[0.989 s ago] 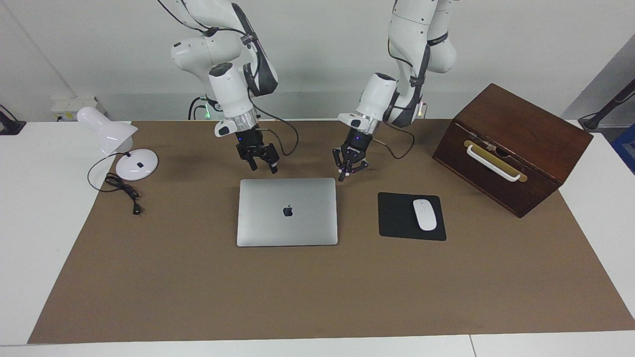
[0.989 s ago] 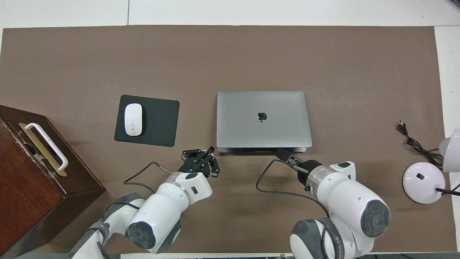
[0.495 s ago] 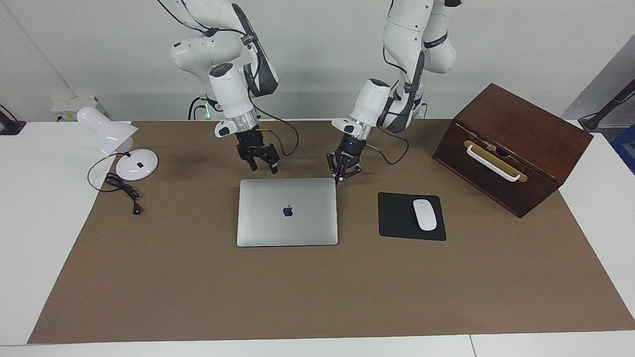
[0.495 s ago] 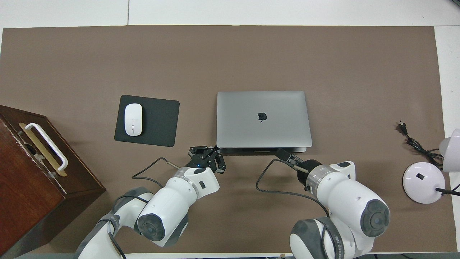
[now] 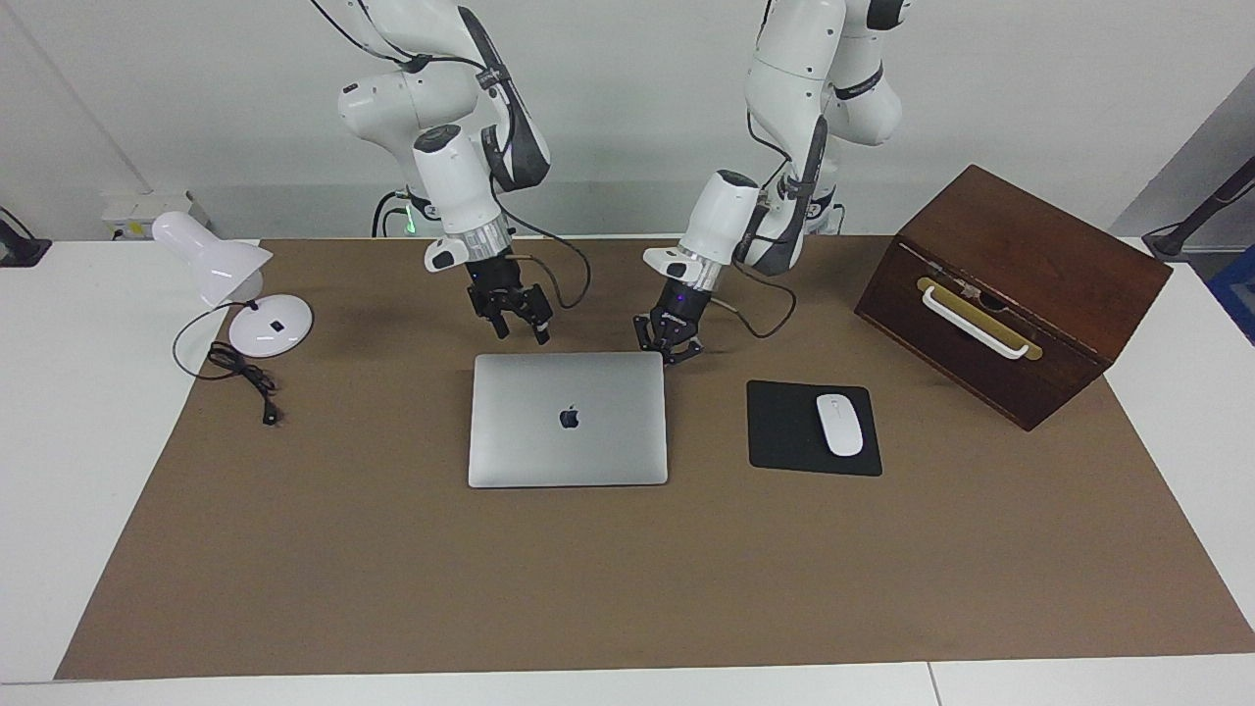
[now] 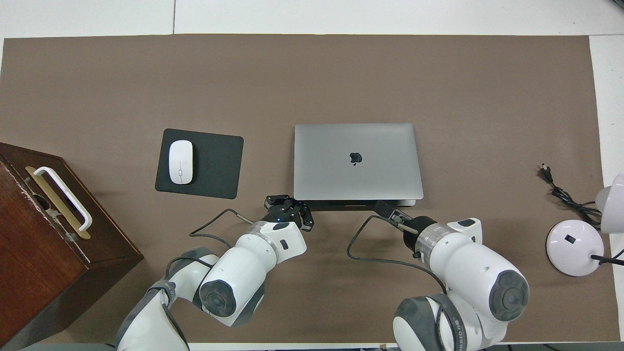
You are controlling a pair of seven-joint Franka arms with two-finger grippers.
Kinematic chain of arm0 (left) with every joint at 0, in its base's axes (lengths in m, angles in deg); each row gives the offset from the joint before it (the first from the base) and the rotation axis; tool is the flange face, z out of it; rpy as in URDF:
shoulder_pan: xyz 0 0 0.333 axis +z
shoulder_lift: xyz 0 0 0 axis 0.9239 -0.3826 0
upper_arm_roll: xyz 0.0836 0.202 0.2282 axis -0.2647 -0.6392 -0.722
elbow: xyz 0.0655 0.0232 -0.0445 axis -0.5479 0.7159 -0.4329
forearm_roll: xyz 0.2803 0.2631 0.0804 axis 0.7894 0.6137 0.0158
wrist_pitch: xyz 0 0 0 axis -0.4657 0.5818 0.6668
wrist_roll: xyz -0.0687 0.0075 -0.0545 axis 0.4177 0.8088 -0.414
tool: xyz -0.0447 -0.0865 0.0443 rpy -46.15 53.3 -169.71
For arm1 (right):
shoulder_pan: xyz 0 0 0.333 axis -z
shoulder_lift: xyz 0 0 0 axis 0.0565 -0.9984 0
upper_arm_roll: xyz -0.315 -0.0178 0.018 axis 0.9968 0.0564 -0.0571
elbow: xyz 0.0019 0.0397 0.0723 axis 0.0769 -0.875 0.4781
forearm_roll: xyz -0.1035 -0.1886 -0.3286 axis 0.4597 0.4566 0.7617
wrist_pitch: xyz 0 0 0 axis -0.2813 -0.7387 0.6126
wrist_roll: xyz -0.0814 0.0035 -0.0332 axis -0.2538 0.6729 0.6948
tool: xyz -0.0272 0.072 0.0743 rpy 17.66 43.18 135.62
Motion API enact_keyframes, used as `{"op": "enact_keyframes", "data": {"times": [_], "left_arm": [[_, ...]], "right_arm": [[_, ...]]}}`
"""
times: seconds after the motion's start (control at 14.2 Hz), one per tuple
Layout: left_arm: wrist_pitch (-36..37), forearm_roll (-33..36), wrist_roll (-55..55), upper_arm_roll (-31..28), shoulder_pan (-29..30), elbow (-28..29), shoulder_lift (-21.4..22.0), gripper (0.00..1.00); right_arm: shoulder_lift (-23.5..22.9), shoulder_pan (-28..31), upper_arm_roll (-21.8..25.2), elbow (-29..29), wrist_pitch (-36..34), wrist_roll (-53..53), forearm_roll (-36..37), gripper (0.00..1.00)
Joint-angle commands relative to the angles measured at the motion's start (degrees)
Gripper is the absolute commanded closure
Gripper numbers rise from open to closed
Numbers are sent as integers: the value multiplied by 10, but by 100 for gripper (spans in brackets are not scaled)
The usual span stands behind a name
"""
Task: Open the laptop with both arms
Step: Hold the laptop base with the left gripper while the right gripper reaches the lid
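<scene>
The silver-grey laptop (image 5: 569, 419) (image 6: 357, 161) lies shut and flat on the brown mat, logo up, its edge nearest the robots facing both grippers. My left gripper (image 5: 671, 355) (image 6: 294, 204) is shut, with its tips low at the laptop's corner nearest the robots, toward the left arm's end. I cannot tell whether it touches the corner. My right gripper (image 5: 522, 333) (image 6: 385, 208) hangs open just above the mat beside the same edge, toward the right arm's end, holding nothing.
A black mouse pad (image 5: 784, 431) with a white mouse (image 5: 839, 424) lies beside the laptop toward the left arm's end. A brown wooden box (image 5: 1010, 294) with a white handle stands past it. A white desk lamp (image 5: 235, 284) and its cable (image 5: 245, 378) are at the right arm's end.
The left gripper has swung in and down from beside the laptop to its corner, staying shut. The right arm and the laptop have not moved.
</scene>
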Motion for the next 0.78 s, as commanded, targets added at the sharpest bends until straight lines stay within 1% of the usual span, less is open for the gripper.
{"op": "enact_keyframes", "data": {"times": [0.0,0.49,0.71], "left_arm": [[-14,-9,-2,-9,-13,-16,-22,100],[-14,-4,-20,-11,-13,-19,-32,100],[-14,-4,-22,-11,-12,-19,-33,100]], "right_arm": [[-11,-2,-3,11,16,-2,-15,0],[-30,0,-3,26,15,-2,-15,0],[-39,1,-3,41,15,-2,-15,0]]}}
